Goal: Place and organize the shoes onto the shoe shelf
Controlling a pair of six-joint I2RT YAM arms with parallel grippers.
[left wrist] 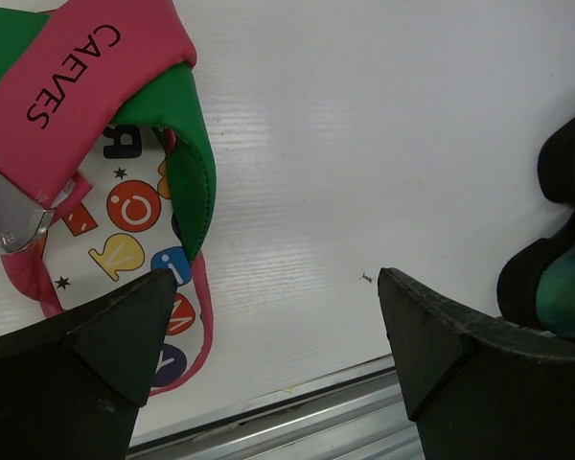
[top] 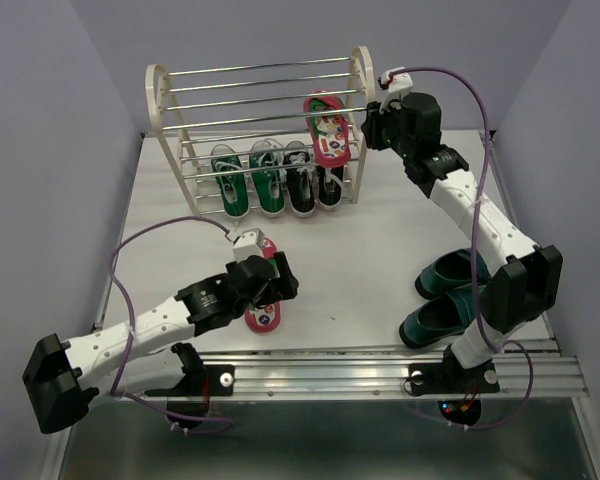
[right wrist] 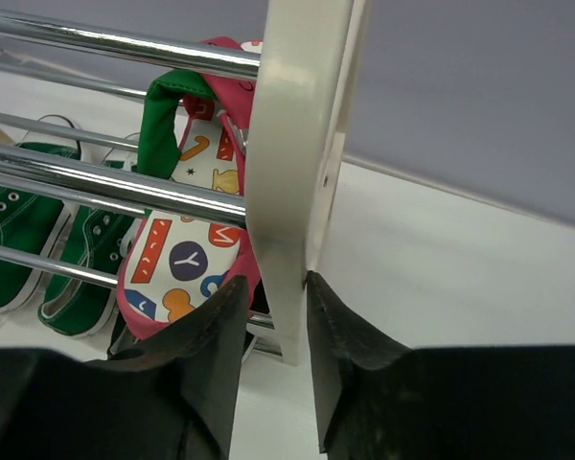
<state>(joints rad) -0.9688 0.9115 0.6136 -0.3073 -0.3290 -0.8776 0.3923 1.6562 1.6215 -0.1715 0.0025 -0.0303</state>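
Right claw [right wrist: 273, 284] is pinched on the shelf [right wrist: 297, 115], likely to keep it still, while left claw [left wrist: 273, 287] is held open near a flip-flop [left wrist: 134, 206].

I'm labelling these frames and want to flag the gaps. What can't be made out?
- Loose flip-flop: top view, left arm covers its middle; left wrist view, frame edges cut it off.
- Loafers: top view, right arm crosses them; left wrist view, right edge cuts them.
- Black sneakers: top view, shelf bars and the racked flip-flop overlap them.
- Right gripper: right wrist view, jaws flank the shelf post; contact unclear.
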